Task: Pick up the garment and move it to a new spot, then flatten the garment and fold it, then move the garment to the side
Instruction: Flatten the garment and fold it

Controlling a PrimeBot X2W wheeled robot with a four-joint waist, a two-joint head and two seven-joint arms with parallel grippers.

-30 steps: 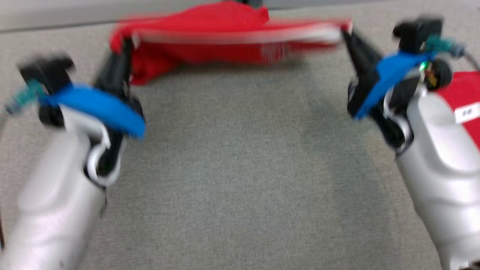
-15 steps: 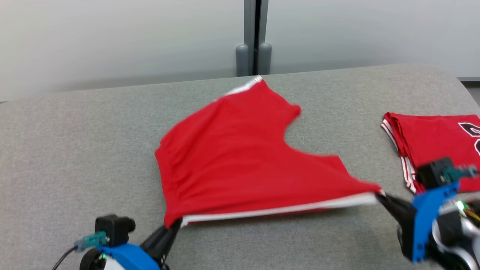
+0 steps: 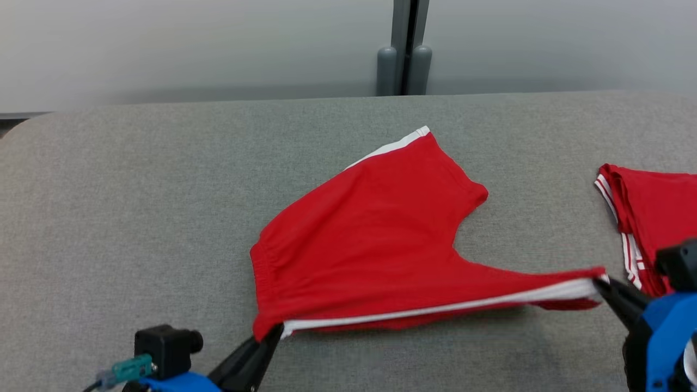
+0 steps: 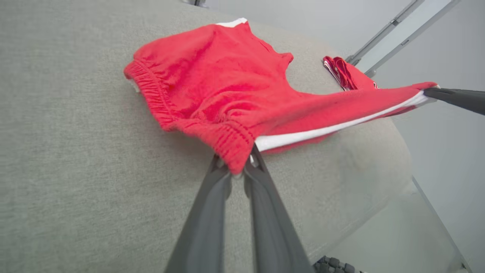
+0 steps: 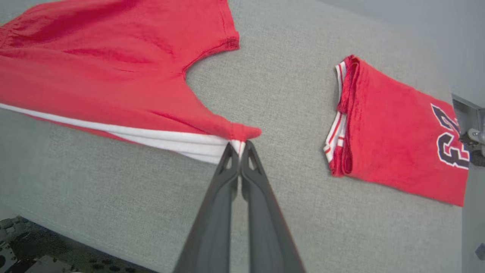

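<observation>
Red shorts lie left of the folded jersey, unfolded.
Left gripper pinches the waistband corner, right gripper the hem nearest the jersey; flattening looks underway, folding and moving aside remain.

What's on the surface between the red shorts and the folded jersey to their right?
Nothing: bare grey cushion lies between the shorts and the folded jersey, clearest in the right wrist view.
</observation>
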